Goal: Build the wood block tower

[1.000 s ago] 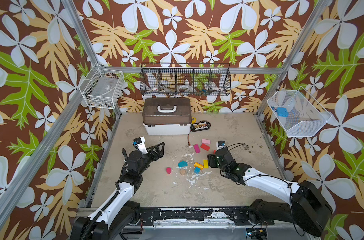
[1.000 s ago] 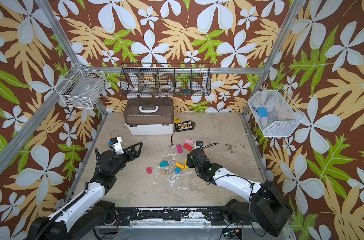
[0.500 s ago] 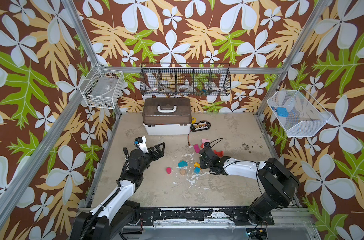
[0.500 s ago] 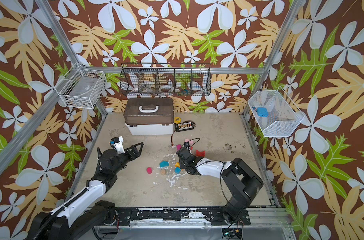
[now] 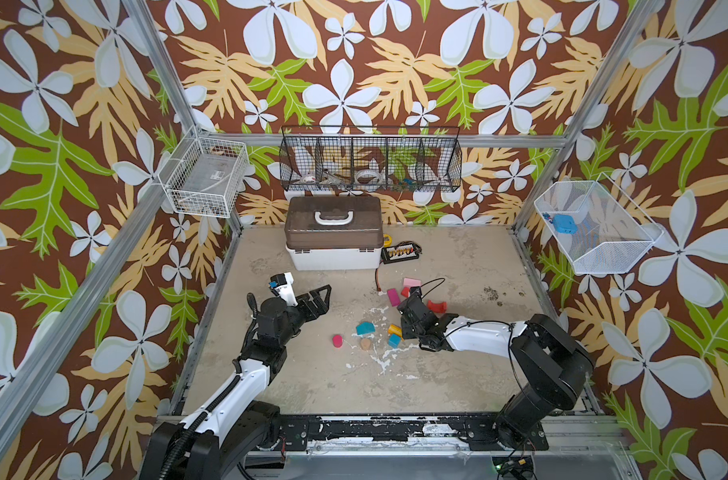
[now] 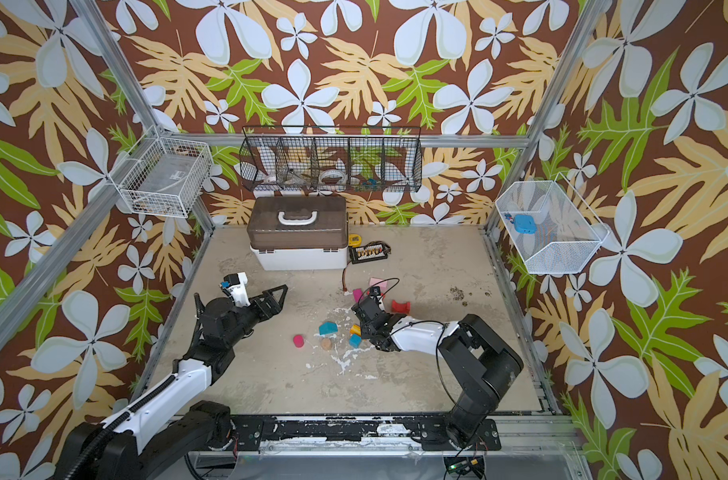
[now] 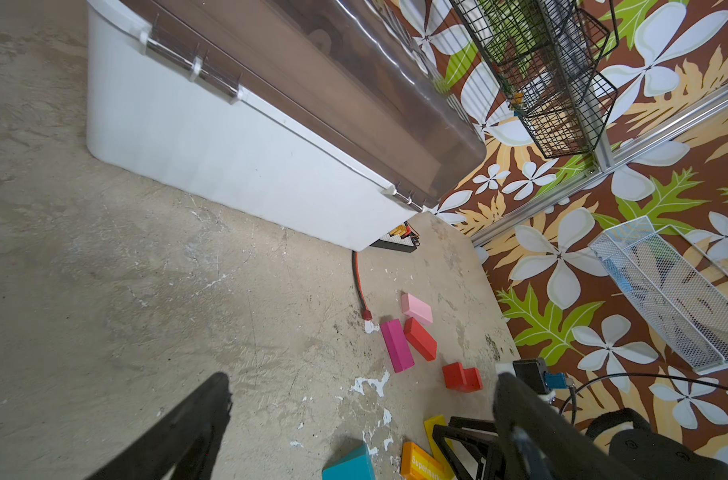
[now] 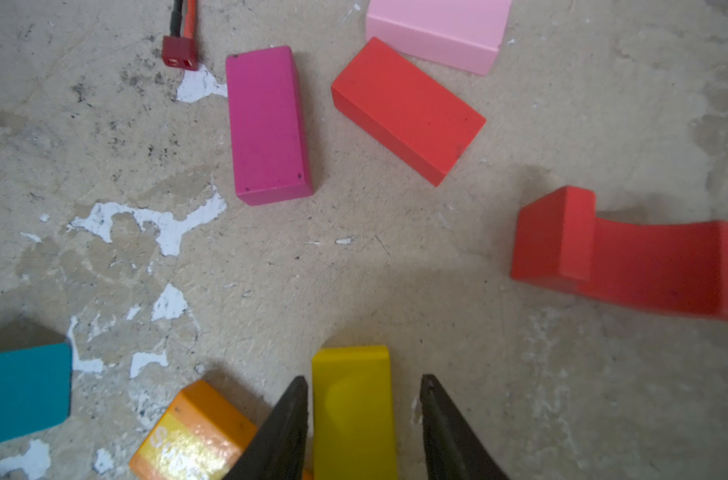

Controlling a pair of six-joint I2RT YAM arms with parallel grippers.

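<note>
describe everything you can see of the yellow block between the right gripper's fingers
The yellow block is a smooth painted bar, seemingly wood, with squared edges. It lies flat on the table, lengthwise between the black fingers of the right gripper. One finger is at or almost at its side; the other stands clear of it, so it is not clamped. An orange block lies close beside it; whether they touch is hidden.
</note>
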